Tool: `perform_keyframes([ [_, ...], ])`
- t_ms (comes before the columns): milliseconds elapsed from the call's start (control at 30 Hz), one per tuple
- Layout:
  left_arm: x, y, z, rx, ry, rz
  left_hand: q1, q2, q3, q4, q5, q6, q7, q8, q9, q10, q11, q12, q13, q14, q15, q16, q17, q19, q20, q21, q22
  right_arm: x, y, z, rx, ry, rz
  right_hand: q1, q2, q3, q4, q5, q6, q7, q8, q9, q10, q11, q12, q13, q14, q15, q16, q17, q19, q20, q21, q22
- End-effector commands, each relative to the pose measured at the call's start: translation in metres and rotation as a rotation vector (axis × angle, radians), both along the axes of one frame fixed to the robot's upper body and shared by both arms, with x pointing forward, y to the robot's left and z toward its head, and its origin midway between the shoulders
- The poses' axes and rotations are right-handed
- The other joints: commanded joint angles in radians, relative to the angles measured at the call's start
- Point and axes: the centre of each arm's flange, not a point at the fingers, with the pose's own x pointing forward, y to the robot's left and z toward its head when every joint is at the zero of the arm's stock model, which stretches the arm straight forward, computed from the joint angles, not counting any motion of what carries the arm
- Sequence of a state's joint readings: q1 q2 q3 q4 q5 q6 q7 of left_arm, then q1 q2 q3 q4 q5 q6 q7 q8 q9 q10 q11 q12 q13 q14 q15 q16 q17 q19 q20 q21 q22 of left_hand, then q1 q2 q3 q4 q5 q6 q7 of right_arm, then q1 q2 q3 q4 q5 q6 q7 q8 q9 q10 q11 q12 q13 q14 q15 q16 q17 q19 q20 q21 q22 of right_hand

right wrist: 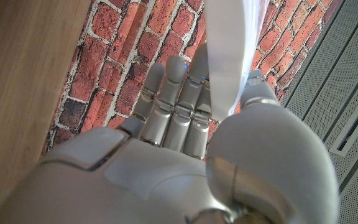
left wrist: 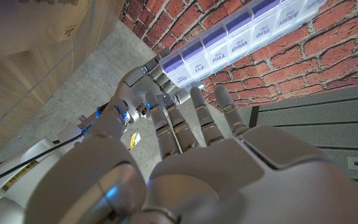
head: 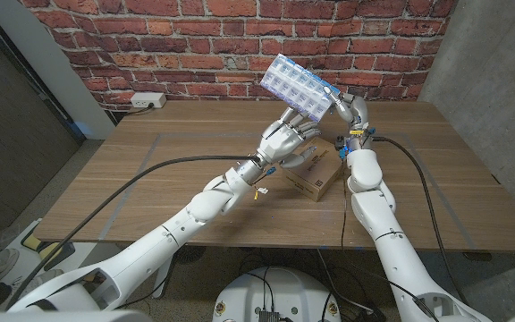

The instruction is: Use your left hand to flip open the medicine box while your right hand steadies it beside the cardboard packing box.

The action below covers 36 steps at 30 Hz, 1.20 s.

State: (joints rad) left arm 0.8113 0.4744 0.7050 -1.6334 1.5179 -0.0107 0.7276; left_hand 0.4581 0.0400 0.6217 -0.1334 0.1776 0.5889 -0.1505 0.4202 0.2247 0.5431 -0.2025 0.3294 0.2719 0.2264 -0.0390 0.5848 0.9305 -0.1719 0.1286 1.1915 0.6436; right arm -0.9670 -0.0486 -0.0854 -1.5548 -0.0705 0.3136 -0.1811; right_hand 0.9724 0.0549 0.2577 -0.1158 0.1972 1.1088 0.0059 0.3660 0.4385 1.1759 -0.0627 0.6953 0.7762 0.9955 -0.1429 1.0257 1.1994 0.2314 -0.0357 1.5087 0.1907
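Glossy white segmented arms, black cables alongside, pale grey jointed fingers (left wrist: 207, 121), blue-lit knuckles.

A red brick wall (head: 177, 40) runs behind the wooden table (head: 150, 170), with a white power box on the tabletop near its far left corner; grey concrete wall (head: 494, 63) stands at the right

Clear plastic medicine box (head: 299, 85); wood table (head: 150, 179).
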Motion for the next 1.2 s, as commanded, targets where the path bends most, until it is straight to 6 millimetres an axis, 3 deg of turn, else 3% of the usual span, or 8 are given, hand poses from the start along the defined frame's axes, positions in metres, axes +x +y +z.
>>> perform_keyframes([
  [33,0.002,-0.002,-0.001,-0.092,-0.029,0.025,-0.009,-0.015,0.016,0.001,0.004,0.055,0.019,0.018,-0.008,0.042,0.013,0.01,0.009,0.044,-0.12,0.01,-0.003,-0.108,-0.018,0.02,-0.003,0.002,-0.002,0.0,0.014,-0.004,-0.001,0.103,0.09,0.005,-0.001,0.003,0.01,-0.002,0.001,0.002,0.058,-0.046,0.0,0.002,0.006,-0.081,0.002,0.004,0.002,-0.07,-0.001,0.003],
  [600,0.007,-0.012,0.01,-0.092,0.039,0.114,-0.062,-0.033,0.015,0.031,0.002,0.14,0.042,0.033,-0.027,0.12,0.027,0.01,-0.004,0.084,-0.127,0.011,-0.008,-0.12,-0.013,0.031,-0.006,0.001,-0.002,0.001,0.02,-0.016,0.007,0.101,0.089,0.005,0.0,0.003,0.011,-0.002,-0.001,0.004,0.058,-0.047,-0.002,0.004,0.002,-0.081,0.004,0.009,0.003,-0.071,-0.002,0.003],
  [900,0.01,-0.013,0.012,-0.08,0.046,0.137,-0.069,-0.035,0.021,0.033,0.003,0.127,0.044,0.019,-0.032,0.112,0.029,-0.004,-0.011,0.081,-0.126,0.004,-0.01,-0.123,-0.013,0.034,-0.007,0.001,-0.003,0.001,0.02,-0.02,0.004,0.102,0.089,0.006,0.0,0.003,0.01,-0.002,-0.004,0.002,0.055,-0.045,-0.001,0.01,-0.004,-0.082,0.0,0.004,0.003,-0.074,-0.003,0.003],
  [1200,0.015,-0.017,0.015,-0.072,0.063,0.164,-0.089,-0.039,0.035,0.042,0.005,0.029,0.039,-0.049,-0.038,0.038,0.035,-0.062,-0.031,0.055,-0.121,-0.019,-0.015,-0.134,-0.008,0.041,-0.013,0.003,-0.002,0.001,0.014,-0.02,0.01,0.102,0.089,0.005,-0.001,0.003,0.012,-0.001,-0.003,0.004,0.057,-0.044,-0.002,0.007,0.001,-0.082,0.004,0.006,0.003,-0.075,-0.005,0.002],
])
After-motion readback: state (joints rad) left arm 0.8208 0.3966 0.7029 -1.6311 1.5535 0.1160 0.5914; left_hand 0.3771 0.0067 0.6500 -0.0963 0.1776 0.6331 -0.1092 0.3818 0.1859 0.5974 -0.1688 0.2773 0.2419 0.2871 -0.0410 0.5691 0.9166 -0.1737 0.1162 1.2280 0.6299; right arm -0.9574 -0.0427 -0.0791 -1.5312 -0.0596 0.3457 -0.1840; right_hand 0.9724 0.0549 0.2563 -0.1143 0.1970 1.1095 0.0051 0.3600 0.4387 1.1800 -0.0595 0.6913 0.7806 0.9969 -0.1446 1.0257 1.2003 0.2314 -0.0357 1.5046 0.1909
